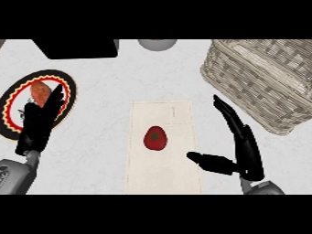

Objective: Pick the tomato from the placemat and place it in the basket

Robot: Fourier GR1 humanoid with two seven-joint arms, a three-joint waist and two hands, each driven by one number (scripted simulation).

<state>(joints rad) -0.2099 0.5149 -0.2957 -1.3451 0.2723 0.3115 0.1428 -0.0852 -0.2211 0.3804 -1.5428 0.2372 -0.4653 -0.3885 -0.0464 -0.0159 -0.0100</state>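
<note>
Right hand [246,153], spread open, hovers beside the tomato [155,138] on the placemat [164,178] (reaching step, likely); next it must close around the tomato.

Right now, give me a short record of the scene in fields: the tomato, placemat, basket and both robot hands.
tomato: red, lying on the placemat, untouched
placemat: beige, middle of the counter
basket: wicker, upper right, apart from the placemat
right robot hand: open, at the placemat's right edge, thumb toward the tomato
left robot hand: open, over the plate
plate: left side, patterned rim, orange item on it
</note>
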